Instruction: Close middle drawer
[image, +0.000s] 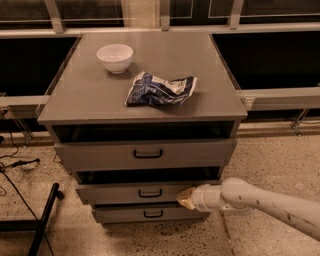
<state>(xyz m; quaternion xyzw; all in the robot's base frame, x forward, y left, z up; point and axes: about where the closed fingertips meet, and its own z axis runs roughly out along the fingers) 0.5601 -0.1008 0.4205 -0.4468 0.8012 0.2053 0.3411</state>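
Note:
The middle drawer (115, 192) is the second of three grey drawers, with a low flat front and a small black bar handle (150, 193). It is pushed almost fully in, its front just ahead of the lowest drawer (120, 214). My gripper (185, 198) comes in from the right on a white arm (270, 202), its yellowish tip against the right end of the middle drawer's front. The uppermost drawer (100, 154) with the taller front sticks out slightly further.
On the cabinet top (90, 95) stand a white bowl (115, 57) and a crumpled blue-and-white chip bag (160, 89). A black stand leg (44, 220) and cables (15, 165) lie on the speckled floor at the left. Railings run behind.

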